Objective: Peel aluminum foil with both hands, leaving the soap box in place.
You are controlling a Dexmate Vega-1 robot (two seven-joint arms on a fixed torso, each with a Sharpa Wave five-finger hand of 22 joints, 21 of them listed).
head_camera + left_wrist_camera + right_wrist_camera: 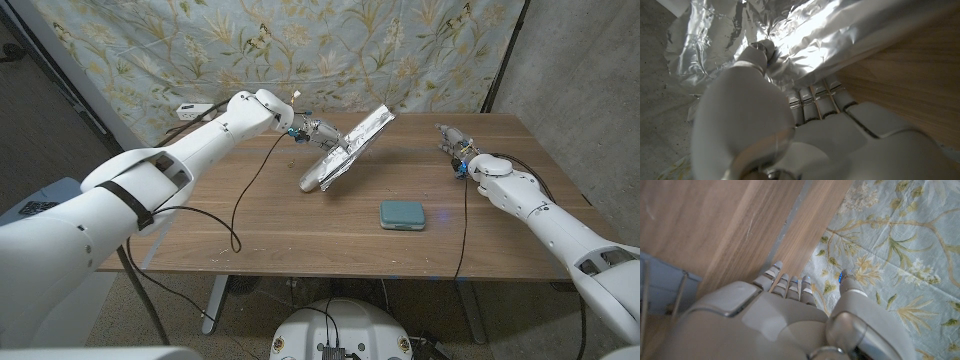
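A roll of aluminum foil (350,148) with a loose flap hangs tilted above the middle back of the table, its lower end near the wood. My left hand (316,130) grips its upper left side. In the left wrist view the thumb (759,54) presses on the foil (840,35) while the fingers (816,101) lie curled under its edge. The teal soap box (403,214) lies bare on the table, right of and nearer than the foil. My right hand (452,141) stays at the back right of the table, well apart from the foil, holding nothing, its fingers (788,286) a little short of the table's far edge.
A floral curtain (300,50) hangs close behind the wooden table (250,250). A black cable (237,205) from my left arm loops across the table's left half. A white power strip (190,109) sits at the back left corner.
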